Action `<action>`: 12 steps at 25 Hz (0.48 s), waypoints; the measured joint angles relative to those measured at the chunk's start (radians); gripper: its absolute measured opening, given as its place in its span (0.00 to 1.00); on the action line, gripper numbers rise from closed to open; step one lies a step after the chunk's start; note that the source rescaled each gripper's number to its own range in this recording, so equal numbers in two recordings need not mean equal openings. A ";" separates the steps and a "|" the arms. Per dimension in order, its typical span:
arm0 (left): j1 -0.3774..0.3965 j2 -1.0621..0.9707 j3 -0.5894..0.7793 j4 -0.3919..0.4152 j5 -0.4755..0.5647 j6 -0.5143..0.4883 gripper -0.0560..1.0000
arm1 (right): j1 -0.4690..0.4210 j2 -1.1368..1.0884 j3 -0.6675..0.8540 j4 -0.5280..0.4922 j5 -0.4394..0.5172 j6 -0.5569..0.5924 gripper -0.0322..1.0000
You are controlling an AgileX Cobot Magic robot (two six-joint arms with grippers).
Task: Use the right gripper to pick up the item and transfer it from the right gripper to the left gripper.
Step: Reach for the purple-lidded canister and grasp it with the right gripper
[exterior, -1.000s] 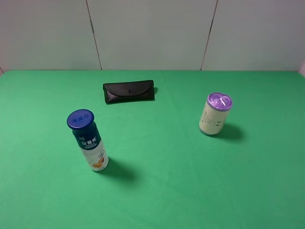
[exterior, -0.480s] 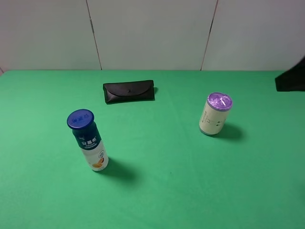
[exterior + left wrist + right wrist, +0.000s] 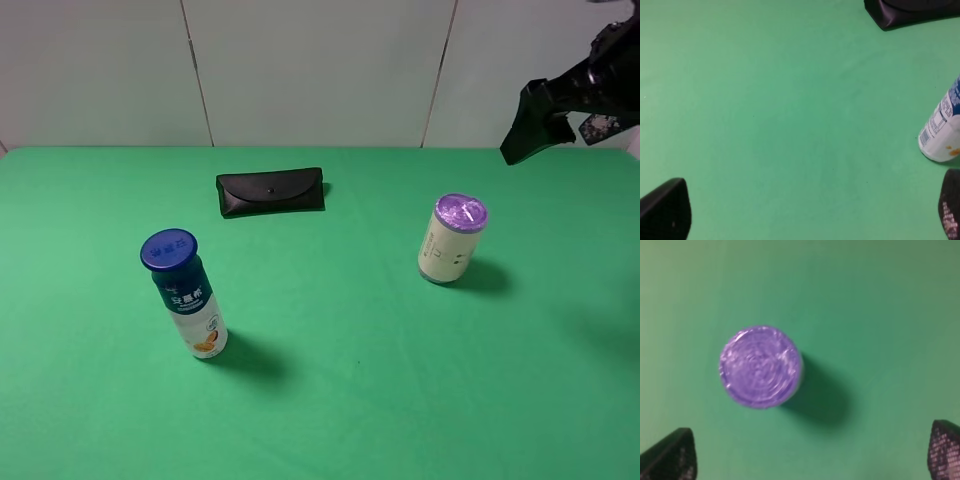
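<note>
Right wrist: item blurred; right end effector apart w/ tips cropped; left end effector same.

Exterior high view: the right gripper is cut off by the picture's edge at upper right; the print on the item is too small to read. Left wrist view: the bottle and black case are cropped, and of the left gripper only two fingertips show. Right wrist view: the item's foil top is blurred, its side apparently hidden beneath.
</note>
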 joint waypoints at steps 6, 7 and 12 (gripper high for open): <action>0.000 0.000 0.000 0.000 -0.001 0.000 0.98 | 0.117 0.134 -0.071 -0.090 0.028 0.047 1.00; 0.000 0.000 0.000 0.000 -0.001 0.000 0.98 | 0.134 0.155 -0.082 -0.102 0.040 0.060 1.00; 0.000 0.000 0.000 0.000 -0.001 0.000 0.98 | 0.191 0.269 -0.137 -0.137 0.084 0.083 1.00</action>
